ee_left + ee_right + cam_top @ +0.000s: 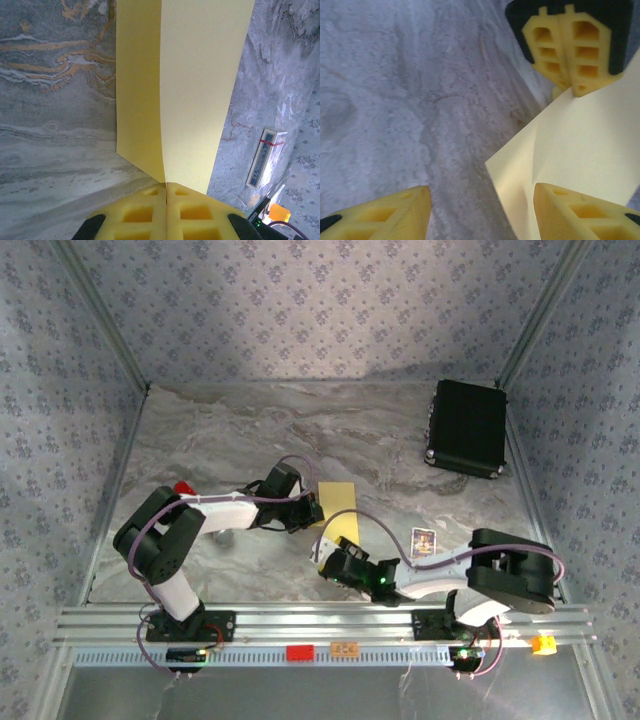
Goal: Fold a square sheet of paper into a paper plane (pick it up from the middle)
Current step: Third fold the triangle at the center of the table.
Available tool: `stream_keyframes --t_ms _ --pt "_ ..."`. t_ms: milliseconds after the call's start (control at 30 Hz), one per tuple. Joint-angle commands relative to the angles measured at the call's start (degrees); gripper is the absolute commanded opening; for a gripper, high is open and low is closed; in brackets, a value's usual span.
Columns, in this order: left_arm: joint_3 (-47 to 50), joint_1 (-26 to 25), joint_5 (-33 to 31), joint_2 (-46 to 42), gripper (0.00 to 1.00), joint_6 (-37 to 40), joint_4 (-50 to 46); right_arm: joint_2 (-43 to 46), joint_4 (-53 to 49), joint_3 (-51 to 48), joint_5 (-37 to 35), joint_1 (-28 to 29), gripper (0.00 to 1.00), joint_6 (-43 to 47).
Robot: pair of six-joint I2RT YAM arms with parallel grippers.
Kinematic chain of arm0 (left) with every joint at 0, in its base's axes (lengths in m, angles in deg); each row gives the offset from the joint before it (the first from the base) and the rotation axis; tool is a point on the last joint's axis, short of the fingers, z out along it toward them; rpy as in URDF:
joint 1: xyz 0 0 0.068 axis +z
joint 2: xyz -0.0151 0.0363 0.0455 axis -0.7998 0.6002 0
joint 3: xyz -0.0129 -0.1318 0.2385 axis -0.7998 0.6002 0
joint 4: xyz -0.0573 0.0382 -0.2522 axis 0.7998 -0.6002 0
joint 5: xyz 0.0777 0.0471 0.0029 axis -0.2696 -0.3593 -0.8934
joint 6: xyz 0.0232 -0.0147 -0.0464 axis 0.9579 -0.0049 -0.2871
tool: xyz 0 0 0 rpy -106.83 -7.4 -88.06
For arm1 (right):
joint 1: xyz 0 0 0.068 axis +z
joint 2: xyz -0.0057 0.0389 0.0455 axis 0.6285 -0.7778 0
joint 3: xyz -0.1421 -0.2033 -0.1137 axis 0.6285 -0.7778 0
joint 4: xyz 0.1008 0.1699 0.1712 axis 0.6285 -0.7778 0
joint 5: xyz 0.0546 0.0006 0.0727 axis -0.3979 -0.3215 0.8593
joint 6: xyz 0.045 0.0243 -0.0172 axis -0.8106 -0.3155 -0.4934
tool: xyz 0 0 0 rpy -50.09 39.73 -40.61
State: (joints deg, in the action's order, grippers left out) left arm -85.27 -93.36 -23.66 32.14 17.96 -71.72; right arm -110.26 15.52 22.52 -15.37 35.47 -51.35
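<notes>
The square sheet of paper [336,502] is plain yellow and bent along one lengthwise crease [162,100]. Its two halves rise from the marble table like a shallow V. My left gripper [316,508] is shut on the paper's near edge at the crease, its yellow pads [150,212] pressed together. The right wrist view has the same shut gripper [570,87] pinching the sheet [590,145] at the upper right. My right gripper [482,200] stands open just in front of the paper's corner. Its right fingertip [560,205] overlaps the sheet, and bare table lies between the fingers.
A small printed card [424,542] lies right of the paper, also visible in the left wrist view [263,157]. A black rectangular case [466,427] sits at the back right. A red object [184,488] peeks out behind the left arm. Patterned walls enclose the table.
</notes>
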Motion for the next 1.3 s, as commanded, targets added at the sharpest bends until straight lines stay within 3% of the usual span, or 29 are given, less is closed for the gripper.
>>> stream_keyframes --t_ms 0,667,1267 --pt "0.34 0.2 1.23 -1.48 0.0 -0.61 -0.24 -1.37 2.91 1.88 -8.74 0.62 0.58 1.73" --pt "0.34 0.24 1.2 -1.4 0.0 -0.61 -0.09 -0.78 3.07 0.84 -8.03 0.71 0.32 0.76" --pt "0.39 0.25 1.07 -1.31 0.0 -0.69 -0.24 1.25 1.9 -0.34 -8.15 0.93 0.28 -0.29"
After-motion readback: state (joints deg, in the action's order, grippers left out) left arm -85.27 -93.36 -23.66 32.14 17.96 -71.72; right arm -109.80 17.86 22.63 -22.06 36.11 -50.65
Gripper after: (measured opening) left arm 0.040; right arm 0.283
